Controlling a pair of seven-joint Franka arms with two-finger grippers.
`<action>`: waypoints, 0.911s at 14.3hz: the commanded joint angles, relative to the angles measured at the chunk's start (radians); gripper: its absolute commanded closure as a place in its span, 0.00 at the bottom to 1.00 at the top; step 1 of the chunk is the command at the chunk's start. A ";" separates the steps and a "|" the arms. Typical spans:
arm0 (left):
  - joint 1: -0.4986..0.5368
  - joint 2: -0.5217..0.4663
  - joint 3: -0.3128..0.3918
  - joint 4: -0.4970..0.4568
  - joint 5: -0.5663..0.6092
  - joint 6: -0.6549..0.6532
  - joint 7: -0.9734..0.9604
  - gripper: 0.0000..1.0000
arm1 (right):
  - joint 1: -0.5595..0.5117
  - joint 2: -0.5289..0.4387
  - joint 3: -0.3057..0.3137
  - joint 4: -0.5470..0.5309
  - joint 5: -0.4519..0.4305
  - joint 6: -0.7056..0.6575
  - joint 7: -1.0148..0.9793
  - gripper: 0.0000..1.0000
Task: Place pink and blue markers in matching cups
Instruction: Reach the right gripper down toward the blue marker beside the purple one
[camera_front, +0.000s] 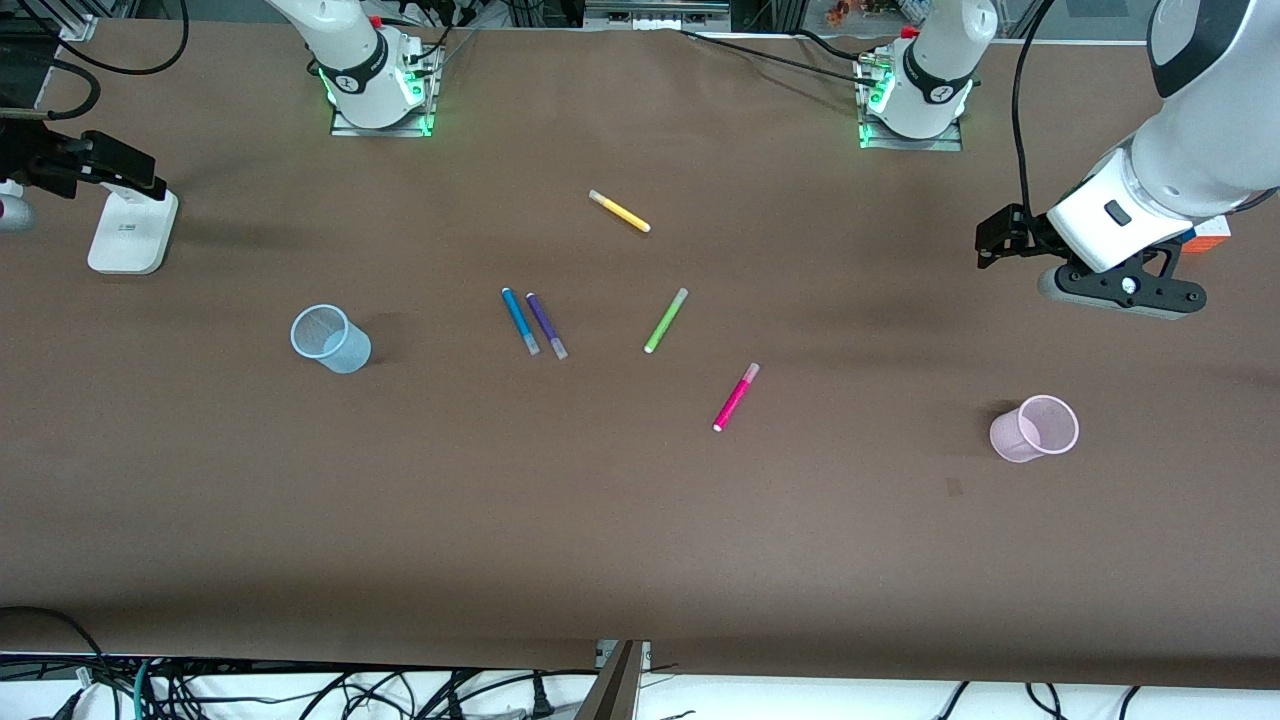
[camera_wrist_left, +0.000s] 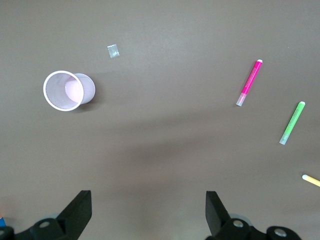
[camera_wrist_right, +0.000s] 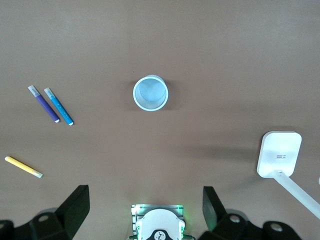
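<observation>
The pink marker (camera_front: 735, 397) lies flat mid-table and also shows in the left wrist view (camera_wrist_left: 249, 83). The blue marker (camera_front: 519, 321) lies beside a purple pen; it also shows in the right wrist view (camera_wrist_right: 58, 106). The pale blue cup (camera_front: 330, 340) (camera_wrist_right: 150, 93) stands upright toward the right arm's end. The pale pink cup (camera_front: 1035, 428) (camera_wrist_left: 67, 90) stands upright toward the left arm's end. My left gripper (camera_front: 1000, 240) (camera_wrist_left: 147, 196) hangs open and empty above the table by the pink cup. My right gripper (camera_wrist_right: 144, 197) is open and empty, high over its own base, and shows in the front view.
A purple pen (camera_front: 546, 325), a lime-green pen (camera_front: 665, 320) and a yellow pen (camera_front: 619, 211) lie mid-table. A white stand (camera_front: 130, 230) is at the right arm's end. A small scrap (camera_front: 953, 487) lies near the pink cup.
</observation>
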 joint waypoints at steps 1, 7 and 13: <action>0.001 -0.028 -0.013 -0.029 -0.011 0.015 0.006 0.00 | -0.007 0.005 -0.002 0.020 0.023 -0.012 0.012 0.00; 0.009 -0.037 -0.015 -0.029 -0.011 0.015 0.014 0.00 | 0.038 0.077 0.015 0.020 0.060 0.011 0.017 0.00; 0.010 -0.035 -0.007 -0.032 -0.010 0.015 0.014 0.00 | 0.158 0.313 0.028 0.020 0.058 0.078 0.014 0.00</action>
